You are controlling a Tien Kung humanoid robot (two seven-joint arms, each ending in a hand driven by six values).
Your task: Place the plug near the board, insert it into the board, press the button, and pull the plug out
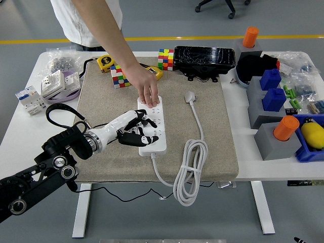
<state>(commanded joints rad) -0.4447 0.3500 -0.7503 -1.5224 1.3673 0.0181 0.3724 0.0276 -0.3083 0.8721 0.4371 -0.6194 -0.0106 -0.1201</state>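
The board is a long white plastic strip with rows of sockets, lying on a rough beige mat. The left hand lies over the board's near left part, and it hides the black plug, so I cannot tell its grasp. A person's hand presses the board's far end.

The left arm reaches in from the near left corner, forearm pointing to the right. The left hand is held low, fingers spread, hiding the black plug. A person's hand reaches down from the far side.
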